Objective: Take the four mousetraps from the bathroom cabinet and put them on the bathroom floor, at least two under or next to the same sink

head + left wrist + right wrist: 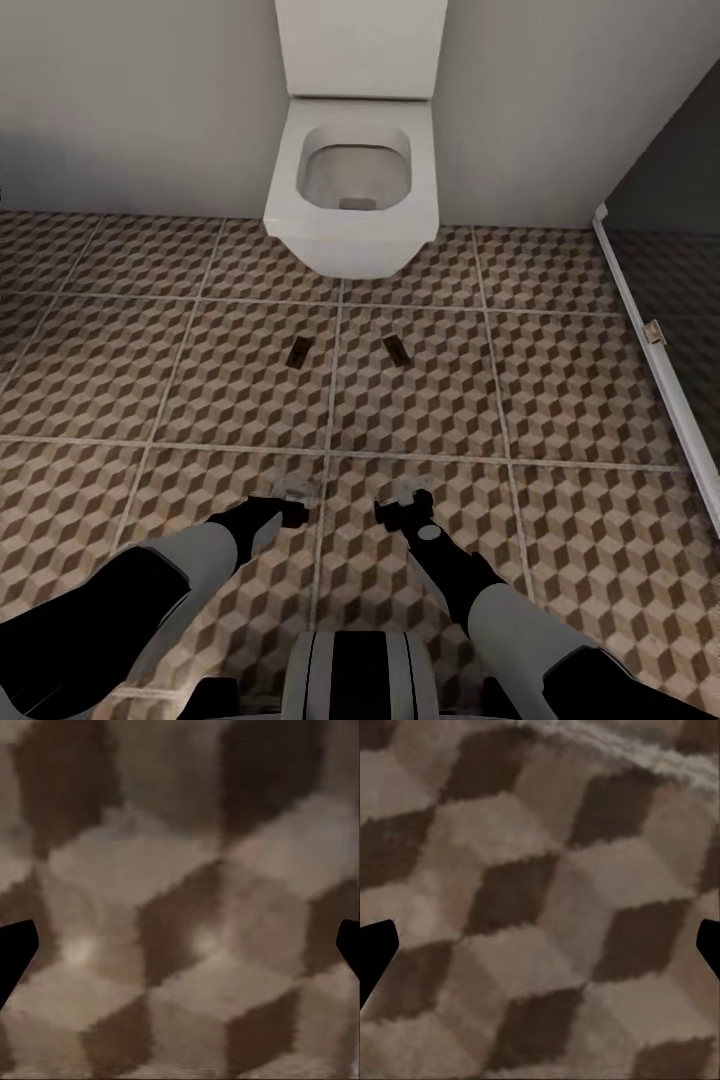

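You are looking down from the head camera at the bathroom floor [560, 400], large square tiles printed with a brown-and-beige cube pattern and divided by pale grout lines. A white toilet [350, 190] stands against the grey wall at the top of the view, its bowl open toward you. Two mousetraps lie flat on the tiles just in front of the toilet, one on each side of a grout line: the left mousetrap [299, 350] and the right mousetrap [395, 348], near each other but apart, each a small dark brown rectangle. A dark glass panel with a white frame [650, 350] runs down the right edge.

Your two arms reach forward low in the view, well short of the traps. The left gripper [293, 497] and the right gripper [405, 497] both point down at the tiles, side by side across a grout line. In each wrist view you see the cube pattern close up, with the black fingertips [15, 949] of the left gripper and the black fingertips [375, 945] of the right gripper spread wide at the picture's edges, nothing held between them; both are released
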Robot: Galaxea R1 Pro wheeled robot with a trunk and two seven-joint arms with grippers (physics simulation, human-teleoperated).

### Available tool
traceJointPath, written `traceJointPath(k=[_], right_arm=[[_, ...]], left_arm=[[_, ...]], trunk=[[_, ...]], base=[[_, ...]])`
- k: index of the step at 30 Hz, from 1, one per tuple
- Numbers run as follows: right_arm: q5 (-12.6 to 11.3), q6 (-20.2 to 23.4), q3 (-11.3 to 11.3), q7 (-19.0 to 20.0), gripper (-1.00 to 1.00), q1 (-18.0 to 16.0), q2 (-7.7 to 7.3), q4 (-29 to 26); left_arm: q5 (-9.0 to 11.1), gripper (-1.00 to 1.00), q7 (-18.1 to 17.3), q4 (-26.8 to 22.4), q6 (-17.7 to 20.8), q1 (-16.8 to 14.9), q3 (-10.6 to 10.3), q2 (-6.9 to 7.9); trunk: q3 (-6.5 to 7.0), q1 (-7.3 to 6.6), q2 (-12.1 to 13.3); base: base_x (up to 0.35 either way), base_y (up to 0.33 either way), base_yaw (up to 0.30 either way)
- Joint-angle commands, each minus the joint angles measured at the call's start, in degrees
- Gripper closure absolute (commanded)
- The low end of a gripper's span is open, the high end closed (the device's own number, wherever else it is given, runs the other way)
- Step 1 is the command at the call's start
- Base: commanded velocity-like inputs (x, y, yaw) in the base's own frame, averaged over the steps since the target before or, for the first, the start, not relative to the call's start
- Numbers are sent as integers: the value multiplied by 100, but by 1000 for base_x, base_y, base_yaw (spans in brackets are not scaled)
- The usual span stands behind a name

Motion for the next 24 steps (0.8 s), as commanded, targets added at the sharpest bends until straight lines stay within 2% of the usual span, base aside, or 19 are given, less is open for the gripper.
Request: traceJointPath(k=[1,8,24], right_arm=[[-13,-8,43,-41,-100,-4,-3,5],[-13,-8,43,-42,-100,-4,-3,5],[-13,-8,43,-43,-100,-4,-9,5]], left_arm=[[56,-100,11,8,10,-4,-48,-4],[56,-100,11,8,8,-6,-48,-34],[56,-100,11,8,8,-5,-48,-48]], trunk=[[-2,-4,-1],[-2,-4,-1],[-2,-4,-1]], base=[[-267,0,0],[-119,0,0],[-11,0,0]])
